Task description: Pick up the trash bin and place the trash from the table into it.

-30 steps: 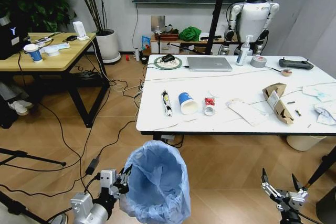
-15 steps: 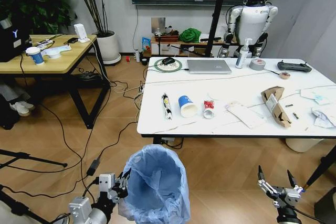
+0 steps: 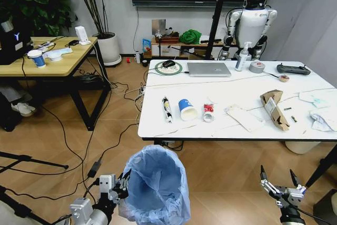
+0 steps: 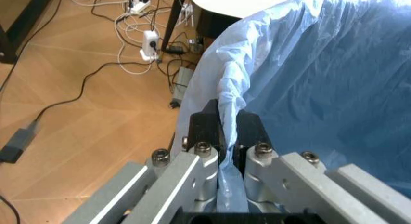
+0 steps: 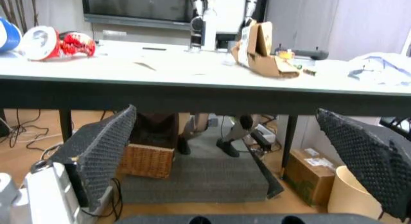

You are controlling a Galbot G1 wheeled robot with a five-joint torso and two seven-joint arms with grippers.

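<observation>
I hold the trash bin (image 3: 156, 187) by its lip: the left gripper (image 4: 224, 129) is pinched onto the rim with the crinkly light-blue liner trapped between its black pads, which is why the bag bunches up there. That grip keeps the mouth of the bin facing up and open, low at my left side, in front of the table (image 3: 253, 133) but not yet under its edge. The right gripper (image 3: 282, 192) hangs low on the other side with its fingers spread wide and nothing between them, free to collect.

On the marble-look top the trash lies in a loose row along the near side: a black-white tube wrapper (image 3: 167, 108), a blue-white paper cup (image 3: 187, 109) tipped on its side, a small red wrapper (image 3: 209, 109), white papers (image 3: 244, 116) and a torn cardboard box (image 3: 276, 108), with more crumpled paper (image 3: 322, 121) toward the right end. The laptop (image 3: 209, 69) and tape roll (image 3: 257, 66) sit farther back, apart from the litter.

The box carries a pale label and the red wrapper has print, but I cannot read either from here.
</observation>
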